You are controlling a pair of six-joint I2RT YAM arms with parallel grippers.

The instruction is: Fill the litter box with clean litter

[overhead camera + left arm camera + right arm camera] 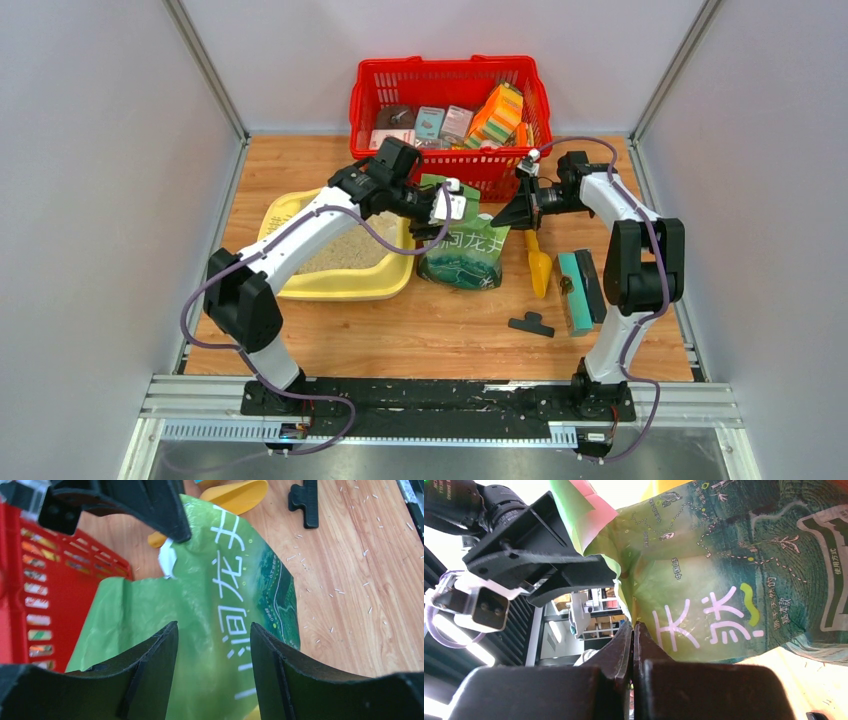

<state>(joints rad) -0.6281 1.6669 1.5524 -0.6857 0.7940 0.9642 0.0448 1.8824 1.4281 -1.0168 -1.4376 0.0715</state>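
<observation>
L gripper (214,632) has its fingers wide apart around the top of the green bag (200,605), not gripping it afaict. R gripper (633,627) is pinched together on the bag's top edge. Litter box (340,288) sits just left of the bag w/ some litter (345,250) in it.

Wood table (450,340), my bases at the near edge. Directly on it:
- litter box (345,288), left
- red basket (365,100), far edge
- green bag (462,255), lower end on the wood
- yellow scoop (539,268)
- black clip (531,324)
- teal-and-black block (574,292), possibly a brush
- pale specks (340,590), scattered
</observation>
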